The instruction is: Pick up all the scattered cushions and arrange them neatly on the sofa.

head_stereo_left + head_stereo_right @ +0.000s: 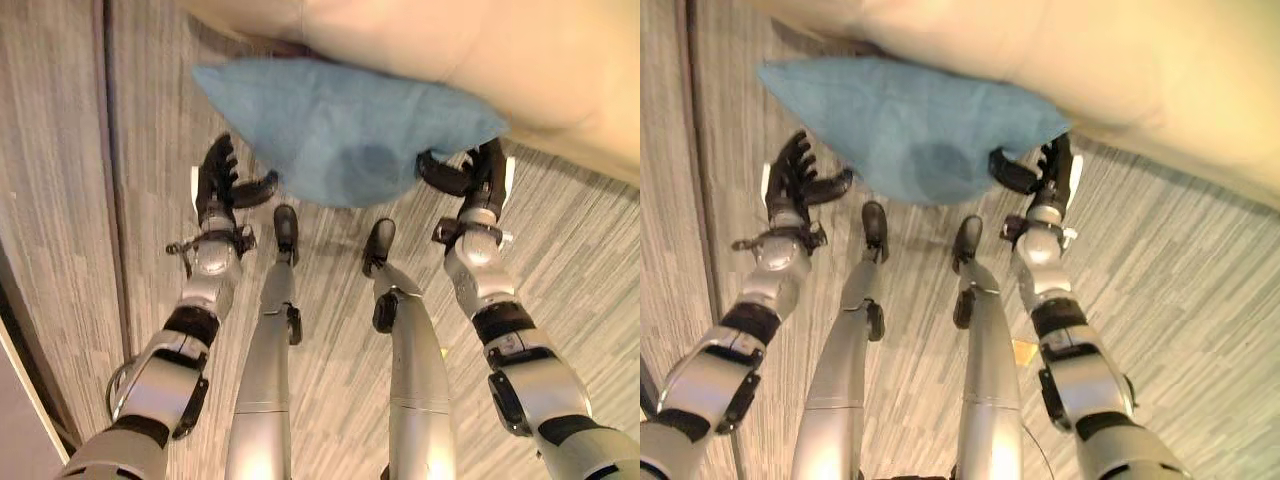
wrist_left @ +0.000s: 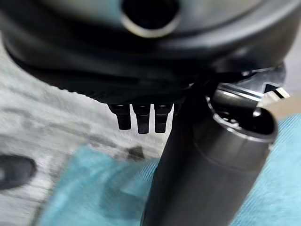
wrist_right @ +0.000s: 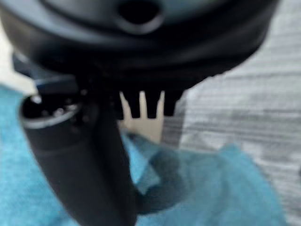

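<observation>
Against sofa [image 1: 560, 70] front edge, blue cushion [image 1: 340, 130] lies on floor [image 1: 60, 200]. Your left hand [image 1: 215, 180] and right hand [image 1: 485, 175] flank cushion, fingers spread, thumbs toward fabric, nothing gripped. Risk: soft cushion sags or slips if you squeeze unevenly; lift may snag on sofa.

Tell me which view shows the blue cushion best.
Left eye view: the whole blue cushion shows, lying on the floor against the sofa, between the left hand and the right hand. The right eye view shows the same. Both wrist views catch just patches of blue fabric past the thumbs.
</observation>
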Robot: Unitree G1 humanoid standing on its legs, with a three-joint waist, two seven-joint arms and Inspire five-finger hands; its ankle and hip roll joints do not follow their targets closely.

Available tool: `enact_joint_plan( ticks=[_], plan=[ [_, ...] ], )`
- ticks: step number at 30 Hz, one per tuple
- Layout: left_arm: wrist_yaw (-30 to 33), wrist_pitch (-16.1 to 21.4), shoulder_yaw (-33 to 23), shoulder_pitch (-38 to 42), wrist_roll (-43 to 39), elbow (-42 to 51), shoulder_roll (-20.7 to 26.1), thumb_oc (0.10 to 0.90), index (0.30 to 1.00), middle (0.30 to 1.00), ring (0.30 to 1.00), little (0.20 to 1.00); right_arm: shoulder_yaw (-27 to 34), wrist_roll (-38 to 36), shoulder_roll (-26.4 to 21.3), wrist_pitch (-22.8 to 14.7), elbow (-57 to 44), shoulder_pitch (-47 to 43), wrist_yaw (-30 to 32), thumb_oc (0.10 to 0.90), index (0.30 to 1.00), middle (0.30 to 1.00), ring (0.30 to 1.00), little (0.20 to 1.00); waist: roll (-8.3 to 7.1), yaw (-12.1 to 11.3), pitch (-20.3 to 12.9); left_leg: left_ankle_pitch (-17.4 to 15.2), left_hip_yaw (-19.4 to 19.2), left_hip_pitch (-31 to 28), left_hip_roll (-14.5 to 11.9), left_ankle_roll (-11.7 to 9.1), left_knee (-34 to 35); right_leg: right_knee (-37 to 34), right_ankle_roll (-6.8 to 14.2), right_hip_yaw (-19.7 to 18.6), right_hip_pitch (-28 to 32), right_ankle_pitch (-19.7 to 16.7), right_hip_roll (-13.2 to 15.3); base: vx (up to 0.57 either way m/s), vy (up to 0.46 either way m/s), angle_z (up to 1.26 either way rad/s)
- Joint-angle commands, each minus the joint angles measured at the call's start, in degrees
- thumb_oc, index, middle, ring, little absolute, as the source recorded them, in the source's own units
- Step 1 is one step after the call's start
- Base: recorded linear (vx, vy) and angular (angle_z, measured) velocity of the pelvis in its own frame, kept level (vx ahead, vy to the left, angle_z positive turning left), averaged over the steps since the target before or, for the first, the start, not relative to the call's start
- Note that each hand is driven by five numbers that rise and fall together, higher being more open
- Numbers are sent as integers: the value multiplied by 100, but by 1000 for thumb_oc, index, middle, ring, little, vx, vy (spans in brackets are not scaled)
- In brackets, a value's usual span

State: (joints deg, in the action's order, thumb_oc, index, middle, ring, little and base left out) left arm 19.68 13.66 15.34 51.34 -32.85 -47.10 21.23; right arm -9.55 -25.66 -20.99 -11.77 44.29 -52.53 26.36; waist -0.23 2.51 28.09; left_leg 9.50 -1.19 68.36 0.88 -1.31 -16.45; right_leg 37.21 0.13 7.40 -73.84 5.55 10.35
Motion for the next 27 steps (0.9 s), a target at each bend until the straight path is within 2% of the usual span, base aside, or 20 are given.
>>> enact_joint_plan(
  ticks=[1,7,8,9,10,15,19,23,24,27],
  plan=[
    [164,445,55,-324,-216,-60,-78,800,900,900,900,900,-509,-105,261,-490,-441,339,-152,800,900,900,900,900,-75,0,-898,-1019,148,94,-148,-95,-509,-1050,832,-245,207,-556,297,14,-27,4],
    [271,588,336,507,-585,305,-608,800,900,900,900,900,-973,-236,750,-601,-667,-313,-273,800,900,900,900,900,-111,13,-1076,-950,229,236,-109,-89,-336,-1100,855,-237,43,-543,292,12,-7,1],
    [261,611,439,673,-478,501,-686,772,858,858,858,858,-1030,-286,816,-673,-793,-432,-367,477,415,415,415,415,-96,19,-1139,-935,234,237,-97,-88,-284,-1095,871,-236,9,-539,289,0,0,0],
    [258,626,457,708,-450,598,-719,524,486,486,486,486,-1048,-297,837,-695,-867,-467,-412,400,300,300,300,300,-88,19,-1167,-926,242,240,-91,-87,-258,-1089,878,-237,-4,-536,288,40,4,1],
    [260,670,461,741,-402,861,-735,400,300,300,300,300,-1035,-268,824,-751,-1088,-466,-478,400,300,300,300,300,-75,25,-1221,-909,247,225,-75,-91,-195,-1096,888,-227,-22,-532,293,0,0,0],
    [182,729,300,450,-431,1373,-811,400,300,300,300,300,-849,-102,762,-843,-1568,-122,-559,400,300,300,300,300,-38,22,-1429,-873,264,84,-23,-95,-2,-1147,900,-220,56,-514,273,16,2,1],
    [32,669,142,-120,-501,1702,-1036,400,300,300,300,300,-689,55,792,-820,-1826,441,-642,400,300,300,300,300,-17,-7,-1599,-880,238,-356,32,-104,150,-1166,903,-187,401,-501,257,7,8,1],
    [-193,569,125,-844,-395,2195,-1085,400,300,300,300,300,-575,18,915,-796,-2134,1216,-841,400,300,300,300,300,-21,-20,-1655,-870,255,-1097,79,-136,463,-1316,938,-91,1063,-557,265,18,18,4],
    [-309,536,181,-1197,-259,2444,-1106,400,300,300,300,300,-518,-25,940,-794,-2361,1668,-1014,400,300,300,300,300,-39,-19,-1627,-716,284,-1455,134,-130,603,-1493,890,1,1407,-769,307,-41,-10,1],
    [-454,521,253,-1587,-268,2704,-1169,400,300,300,300,300,-520,36,973,-784,-2605,2115,-1090,400,300,300,300,300,-50,-8,-1624,-725,311,-1879,143,-133,720,-1667,897,86,1846,-820,326,-18,-3,1]
  ],
)
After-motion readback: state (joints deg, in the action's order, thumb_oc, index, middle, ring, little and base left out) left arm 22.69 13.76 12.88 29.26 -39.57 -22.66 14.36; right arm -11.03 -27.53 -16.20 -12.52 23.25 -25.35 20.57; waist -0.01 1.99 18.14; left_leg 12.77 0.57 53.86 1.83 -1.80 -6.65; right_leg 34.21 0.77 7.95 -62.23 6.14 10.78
